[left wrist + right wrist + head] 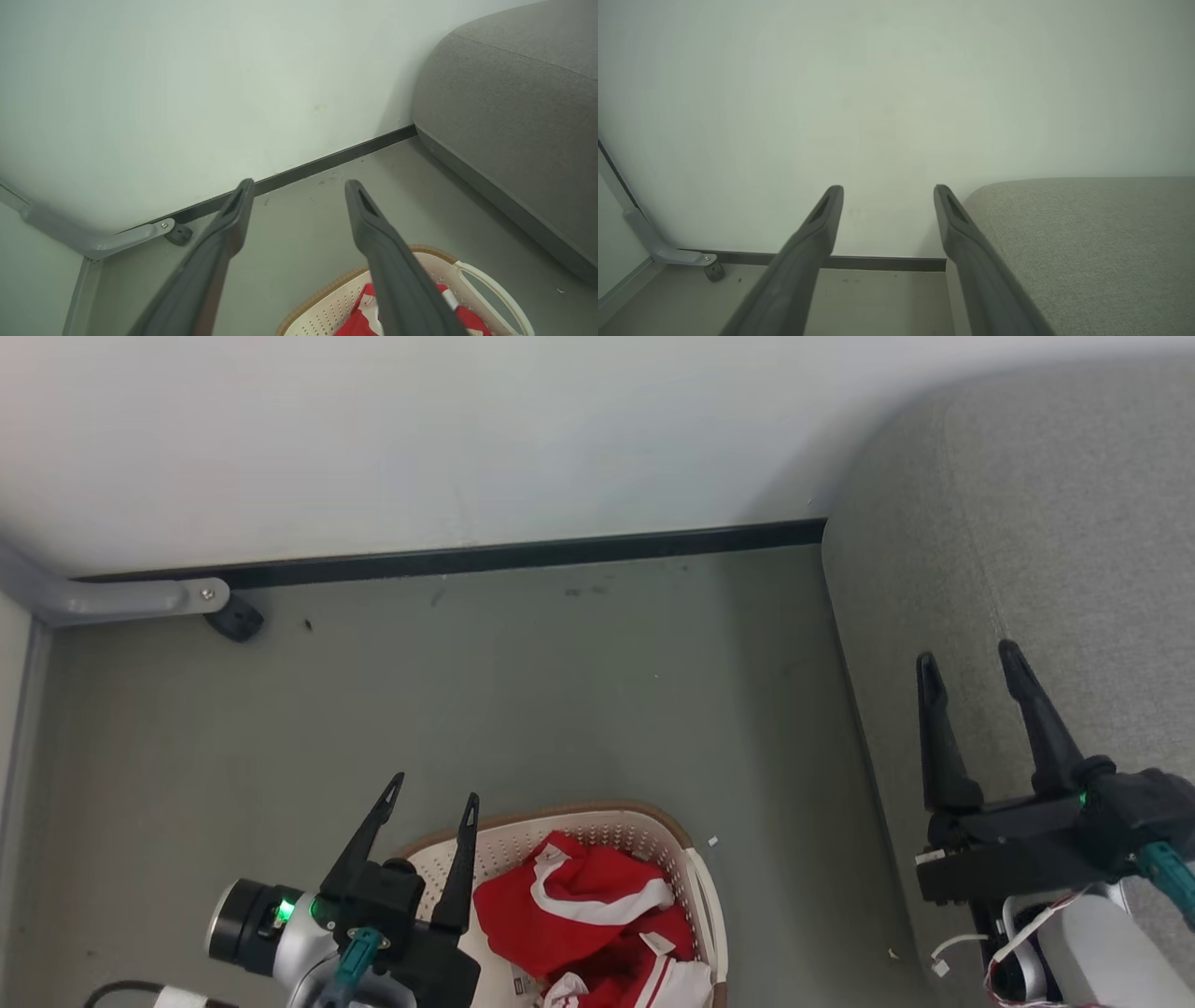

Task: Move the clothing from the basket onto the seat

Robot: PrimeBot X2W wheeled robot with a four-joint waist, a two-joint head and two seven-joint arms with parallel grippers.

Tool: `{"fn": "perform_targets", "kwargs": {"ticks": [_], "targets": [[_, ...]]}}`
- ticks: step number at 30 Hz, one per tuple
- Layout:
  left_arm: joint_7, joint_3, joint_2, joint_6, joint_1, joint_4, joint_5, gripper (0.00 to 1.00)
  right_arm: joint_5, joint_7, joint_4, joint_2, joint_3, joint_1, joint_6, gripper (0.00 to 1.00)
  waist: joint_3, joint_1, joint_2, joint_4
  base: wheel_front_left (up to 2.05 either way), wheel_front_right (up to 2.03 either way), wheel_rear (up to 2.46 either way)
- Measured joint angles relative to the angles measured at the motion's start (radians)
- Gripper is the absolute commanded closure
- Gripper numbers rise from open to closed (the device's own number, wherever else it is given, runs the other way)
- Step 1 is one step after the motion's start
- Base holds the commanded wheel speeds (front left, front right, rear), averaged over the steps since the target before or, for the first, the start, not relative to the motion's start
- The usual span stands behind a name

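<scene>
Red-and-white soft clothing (579, 905) is lying in the cream perforated plastic basket (523, 845), just right of your left jaws. Both jaws are standing open, empty. You're lining up the first pickup; next, lowering onto it.

The grey floor (579, 709) runs ahead of both pairs of fingers to a dark skirting strip (523, 555) at the wall. The basket (523, 845) stands on it just under and beside the left fingers (459, 877), with a white scrap (712, 842) lying near its right side. The seat (1027, 523) rests on the floor below and beyond the right fingers (1034, 714). Well ahead and left of the left fingers, a grey leg (131, 599) with a black foot (233, 618) meets the floor.
</scene>
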Motion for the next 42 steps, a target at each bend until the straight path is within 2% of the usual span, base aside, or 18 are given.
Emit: {"fn": "perform_targets", "kwargs": {"ticks": [10,22,42], "targets": [[0.017,-0.046,0.002,-0.036,-0.099,0.1,0.043,0.0,-0.007,0.0,-0.03,0.0,-0.017,-0.133,0.001,0.0,0.13,0.0001,0.0001,-0.019,0.0,0.0,0.0],[0.034,-0.134,-0.008,-0.103,-0.193,0.251,0.092,0.0,-0.019,0.0,-0.053,0.0,-0.021,-0.277,0.018,0.0,0.282,0.0,0.0001,-0.046,0.0,0.0,0.0],[0.023,-0.168,-0.027,-0.122,-0.309,0.45,0.1,0.0,-0.054,0.0,-0.072,0.015,0.005,-0.397,0.035,0.0,0.433,-0.0002,0.0,-0.084,0.0,0.0,0.0]]}}
